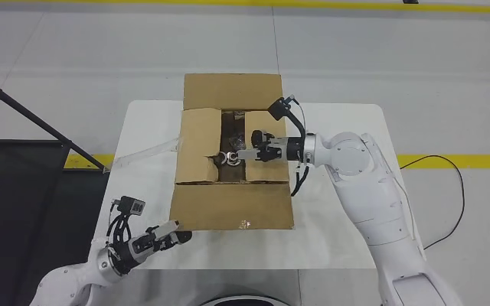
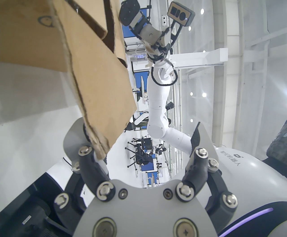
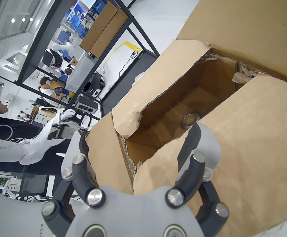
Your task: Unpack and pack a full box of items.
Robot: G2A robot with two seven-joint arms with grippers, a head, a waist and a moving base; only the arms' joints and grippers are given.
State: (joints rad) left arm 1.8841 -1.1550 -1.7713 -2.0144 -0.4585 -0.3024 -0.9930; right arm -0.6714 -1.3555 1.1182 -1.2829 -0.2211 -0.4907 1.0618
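Hanging over the open cardboard box (image 1: 230, 206), right hand (image 3: 139, 132) gapes wide; left hand (image 1: 176, 232) likewise beside its corner; interior murky.

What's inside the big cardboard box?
A shiny metal ring lies down inside the box, with crumpled brown paper at one inner edge. The half-closed flaps cover the rest, so anything else is hidden.

The scene is lit brightly and evenly from overhead. Glare is given off by round ceiling lamps (image 2: 203, 11). The box (image 1: 230, 92) interior is left in shadow. Straight lines are bowed near wrist-view edges.
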